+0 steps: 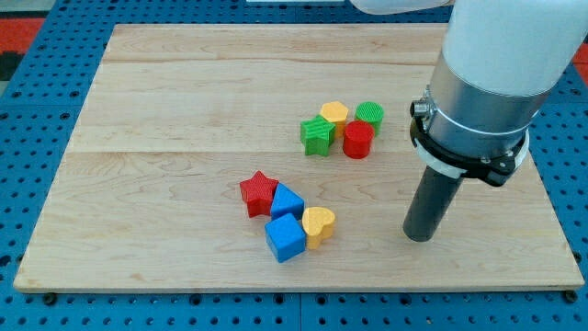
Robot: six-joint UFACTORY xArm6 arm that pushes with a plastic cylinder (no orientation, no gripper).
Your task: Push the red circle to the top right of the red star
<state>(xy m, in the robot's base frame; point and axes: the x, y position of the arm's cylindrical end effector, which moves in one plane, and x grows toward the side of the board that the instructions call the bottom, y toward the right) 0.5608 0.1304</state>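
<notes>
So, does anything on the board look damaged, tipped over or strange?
Nothing stands out. The red circle sits upright among the upper blocks, the red star lies flat in the lower group, and my tip rests apart, to the view's right.

My tip (419, 236) rests on the wooden desk (165, 101) at the view's right, well apart from every block. Upper cluster — red circle (357, 140) touching the green star (317, 135), a yellow hexagon (334, 115) and a green circle (370, 115). Lower cluster — red star (258, 192) touching a blue block (287, 201); a blue cube (285, 237) sits beside the yellow heart (319, 224).
</notes>
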